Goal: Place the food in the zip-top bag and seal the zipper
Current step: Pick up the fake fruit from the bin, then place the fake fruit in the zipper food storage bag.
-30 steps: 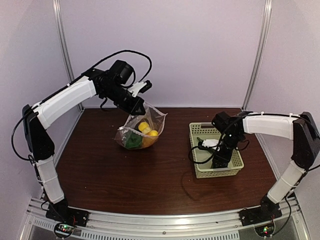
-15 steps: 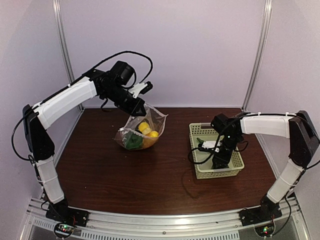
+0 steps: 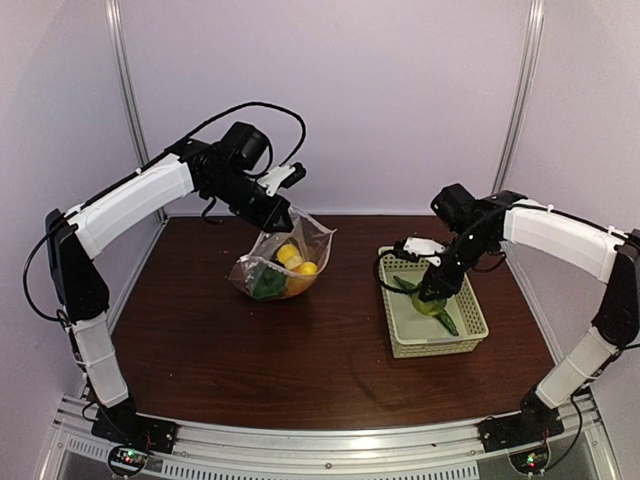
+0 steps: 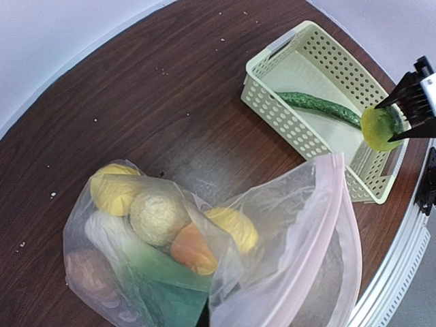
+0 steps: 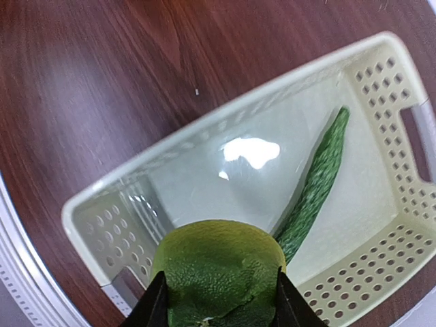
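Observation:
My left gripper (image 3: 276, 220) is shut on the mouth edge of the clear zip-top bag (image 3: 283, 262) and holds it up, its bottom resting on the table. The bag's mouth (image 4: 300, 225) gapes open, with the pinkish zipper strip (image 4: 343, 225) along its rim. Inside lie yellow lemons (image 4: 112, 187), a brown round piece (image 4: 157, 216), an orange piece (image 4: 194, 248) and green bok choy (image 4: 163, 289). My right gripper (image 3: 428, 297) is shut on a round green fruit (image 5: 218, 269) and holds it above the basket. A green cucumber (image 5: 317, 180) lies in the basket.
The pale green lattice basket (image 3: 402, 342) stands at the right of the brown table; it also shows in the left wrist view (image 4: 272, 102) and the right wrist view (image 5: 204, 129). White walls close the back and sides.
My right gripper has risen out of the basket with the green fruit in it, uncovering the cucumber. The left arm and bag have stayed put.

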`<action>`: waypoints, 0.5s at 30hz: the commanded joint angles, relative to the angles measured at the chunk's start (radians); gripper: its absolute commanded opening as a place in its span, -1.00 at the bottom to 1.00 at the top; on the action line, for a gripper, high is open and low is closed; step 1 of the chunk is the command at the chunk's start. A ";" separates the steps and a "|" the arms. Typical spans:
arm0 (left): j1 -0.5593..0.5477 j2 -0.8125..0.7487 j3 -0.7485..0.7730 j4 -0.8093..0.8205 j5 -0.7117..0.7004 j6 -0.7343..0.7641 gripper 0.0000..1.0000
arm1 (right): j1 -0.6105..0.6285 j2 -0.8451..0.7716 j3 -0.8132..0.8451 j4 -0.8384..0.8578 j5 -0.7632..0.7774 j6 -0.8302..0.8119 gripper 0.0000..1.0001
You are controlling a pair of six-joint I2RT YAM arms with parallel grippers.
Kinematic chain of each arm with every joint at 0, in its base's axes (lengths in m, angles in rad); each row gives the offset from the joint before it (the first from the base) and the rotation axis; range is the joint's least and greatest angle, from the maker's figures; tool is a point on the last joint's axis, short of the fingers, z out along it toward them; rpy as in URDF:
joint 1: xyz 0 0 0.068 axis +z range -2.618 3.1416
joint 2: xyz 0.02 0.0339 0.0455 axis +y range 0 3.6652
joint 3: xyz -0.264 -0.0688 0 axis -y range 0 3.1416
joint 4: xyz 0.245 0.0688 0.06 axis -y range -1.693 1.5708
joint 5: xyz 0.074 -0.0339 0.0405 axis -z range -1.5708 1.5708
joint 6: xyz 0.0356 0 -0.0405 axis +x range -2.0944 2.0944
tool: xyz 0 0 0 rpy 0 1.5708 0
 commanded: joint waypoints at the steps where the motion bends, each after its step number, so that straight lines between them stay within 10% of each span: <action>1: -0.006 -0.029 -0.019 0.064 0.041 0.002 -1.00 | -0.006 -0.084 0.138 -0.010 -0.190 -0.020 -0.25; 15: -0.005 -0.051 -0.042 0.127 0.171 -0.039 -1.00 | 0.125 0.133 0.657 0.076 -0.575 0.105 -0.24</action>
